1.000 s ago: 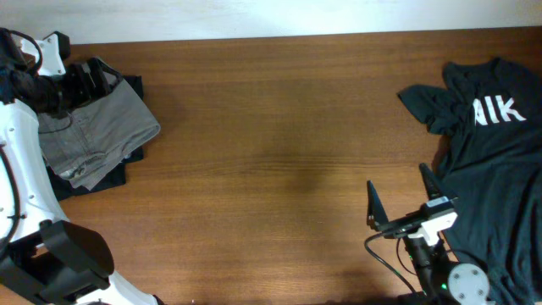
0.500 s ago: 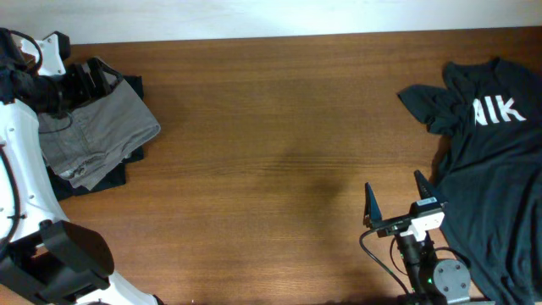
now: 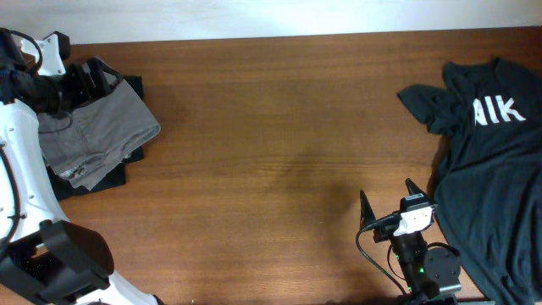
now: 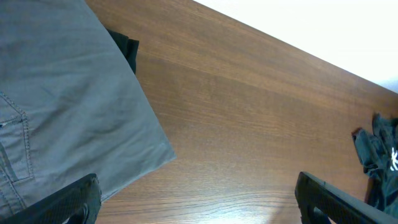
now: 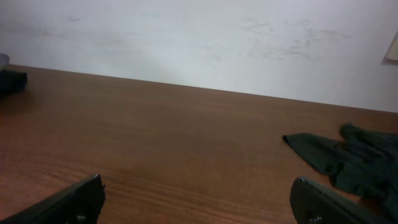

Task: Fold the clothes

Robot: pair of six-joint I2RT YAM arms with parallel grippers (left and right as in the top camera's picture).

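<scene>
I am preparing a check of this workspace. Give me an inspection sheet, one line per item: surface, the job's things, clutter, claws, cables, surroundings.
Surface: brown wooden table, no spills seen.
Job's things: grey shorts at the left end, lying flat on top of a dark garment.
Clutter: dark T-shirt with white letters, unfolded, at the right end.
Claws: left claw open, above the edge of the shorts, holding nothing; right claw open over bare wood, holding nothing.
Cables: black cable looping beside the right arm.
Surroundings: white wall behind the table; nothing else seen.
</scene>
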